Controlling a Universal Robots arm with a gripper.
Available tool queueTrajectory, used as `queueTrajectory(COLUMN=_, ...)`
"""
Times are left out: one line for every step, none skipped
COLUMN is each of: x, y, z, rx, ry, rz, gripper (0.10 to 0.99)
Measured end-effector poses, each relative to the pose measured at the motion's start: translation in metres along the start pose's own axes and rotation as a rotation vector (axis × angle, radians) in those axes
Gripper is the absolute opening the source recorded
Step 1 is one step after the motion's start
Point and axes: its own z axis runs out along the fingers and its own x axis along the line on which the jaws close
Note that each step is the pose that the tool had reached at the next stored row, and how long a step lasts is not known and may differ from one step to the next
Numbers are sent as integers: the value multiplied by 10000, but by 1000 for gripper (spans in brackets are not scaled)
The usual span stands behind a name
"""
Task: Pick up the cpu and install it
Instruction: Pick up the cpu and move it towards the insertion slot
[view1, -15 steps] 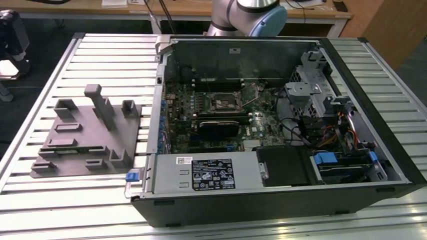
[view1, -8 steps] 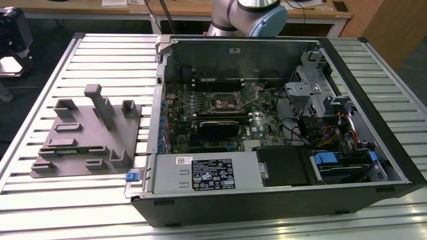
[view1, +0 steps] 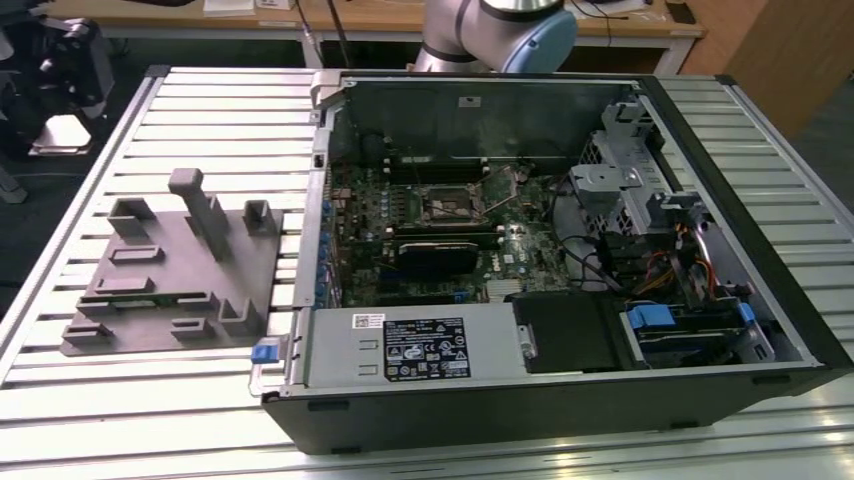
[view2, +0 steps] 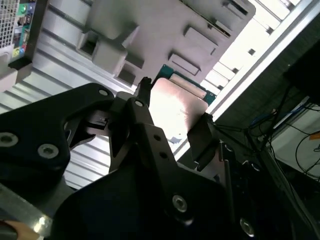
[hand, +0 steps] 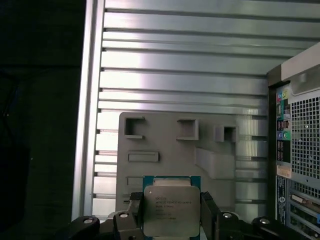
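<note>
The cpu is a flat square chip with a silvery top and a green edge. It sits between the two black fingers of my gripper, which is shut on it by two opposite sides. In the second wrist view the cpu shows in the same grip of the gripper, held in the air above the grey fixture plate. In the exterior view the arm stands behind the open computer case. The black cpu socket lies in the middle of the motherboard.
The grey fixture plate with raised blocks lies on the slatted metal table, at the exterior view's left of the open computer case. Inside the case are a power supply, drive bays and cables. The case's back panel stands beside the fixture.
</note>
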Motion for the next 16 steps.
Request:
queueTrajectory(x=-36, y=-1, z=4, rx=0, ry=-2, rz=0, gripper=545)
queueTrajectory(x=-70, y=-2, z=8, rx=0, ry=-2, rz=0, gripper=545)
queueTrajectory(x=-101, y=-3, z=11, rx=-1, ry=-2, rz=0, gripper=545)
queueTrajectory(x=-128, y=-4, z=13, rx=0, ry=-2, rz=0, gripper=545)
queueTrajectory(x=-154, y=-5, z=15, rx=1, ry=-1, rz=1, gripper=545)
queueTrajectory(x=-185, y=-5, z=16, rx=3, ry=0, rz=1, gripper=545)
queueTrajectory(x=-229, y=-6, z=19, rx=4, ry=-2, rz=2, gripper=545)
queueTrajectory(x=-273, y=-5, z=22, rx=7, ry=-2, rz=2, gripper=545)
queueTrajectory(x=-318, y=-4, z=24, rx=12, ry=0, rz=1, gripper=545)
queueTrajectory(x=-364, y=0, z=28, rx=18, ry=-1, rz=0, gripper=545)
queueTrajectory(x=-405, y=6, z=30, rx=27, ry=-1, rz=0, gripper=545)
queueTrajectory(x=-441, y=13, z=32, rx=31, ry=0, rz=0, gripper=545)
queueTrajectory(x=-476, y=21, z=35, rx=33, ry=-1, rz=0, gripper=545)
queueTrajectory(x=-508, y=25, z=36, rx=33, ry=-1, rz=1, gripper=545)
queueTrajectory(x=-544, y=29, z=37, rx=34, ry=0, rz=0, gripper=545)
queueTrajectory(x=-583, y=34, z=39, rx=33, ry=-1, rz=1, gripper=545)
